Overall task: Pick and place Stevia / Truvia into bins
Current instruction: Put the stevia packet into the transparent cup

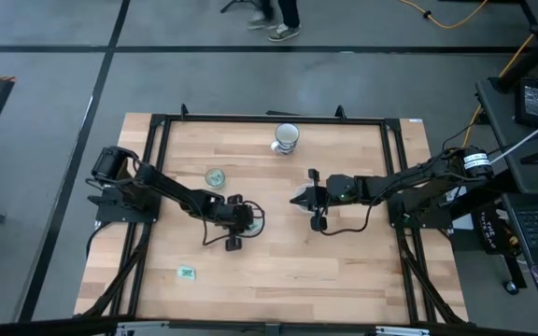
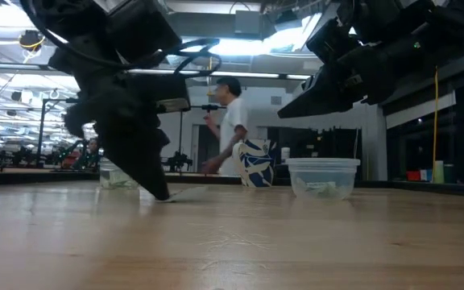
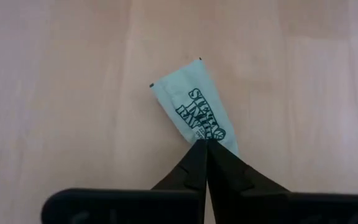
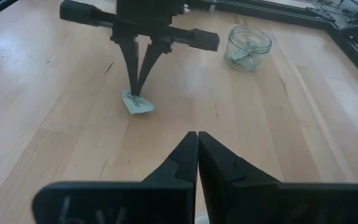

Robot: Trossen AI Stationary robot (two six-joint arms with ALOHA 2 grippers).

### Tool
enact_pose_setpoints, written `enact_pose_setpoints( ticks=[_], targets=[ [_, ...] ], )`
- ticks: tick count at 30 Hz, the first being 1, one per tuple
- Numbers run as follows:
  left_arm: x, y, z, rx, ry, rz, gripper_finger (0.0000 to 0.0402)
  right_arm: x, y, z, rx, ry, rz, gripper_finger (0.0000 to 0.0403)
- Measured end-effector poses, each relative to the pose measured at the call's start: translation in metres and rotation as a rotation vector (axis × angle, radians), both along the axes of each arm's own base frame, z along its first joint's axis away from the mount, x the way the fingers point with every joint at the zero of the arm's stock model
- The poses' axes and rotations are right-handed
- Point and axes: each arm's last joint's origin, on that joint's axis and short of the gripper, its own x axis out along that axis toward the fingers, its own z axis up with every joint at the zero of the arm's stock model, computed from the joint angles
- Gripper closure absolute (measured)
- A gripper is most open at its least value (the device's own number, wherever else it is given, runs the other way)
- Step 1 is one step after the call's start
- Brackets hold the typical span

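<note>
My left gripper (image 3: 205, 144) pinches the Stevia packet (image 3: 194, 112) shut. I should lift slowly toward the clear cup (image 4: 248, 47). My right gripper (image 4: 197, 138) waits closed, empty.

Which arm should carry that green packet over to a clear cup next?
Left. The left gripper is already shut on the packet at the table; the right gripper hangs shut and empty, apart from it.

Both pincers (image 3: 202, 144) (image 4: 197, 135) closed, seemingly.

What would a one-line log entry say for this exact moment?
left pincer: shut on Stevia packet, at the table | right pincer: shut, holding nothing, hovering | clear cup: holds packets
</note>
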Motion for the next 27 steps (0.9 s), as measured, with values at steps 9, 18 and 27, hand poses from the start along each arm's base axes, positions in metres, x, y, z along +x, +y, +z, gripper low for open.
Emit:
enact_pose_setpoints(
  ticks=[9, 18, 27],
  targets=[
    [-0.012, 0.002, 0.043, 0.050, -0.112, -0.088, 0.0400, -0.001, 0.000, -0.003, 0.001, 0.032, -0.001, 0.0386],
    [-0.022, 0.005, 0.067, 0.135, -0.170, -0.191, 0.0400, -0.002, 0.000, -0.003, 0.001, 0.036, -0.001, 0.0386],
    [-0.025, 0.006, 0.066, 0.159, -0.164, -0.214, 0.0400, -0.002, 0.003, -0.003, 0.000, 0.038, 0.012, 0.0386]
  ],
)
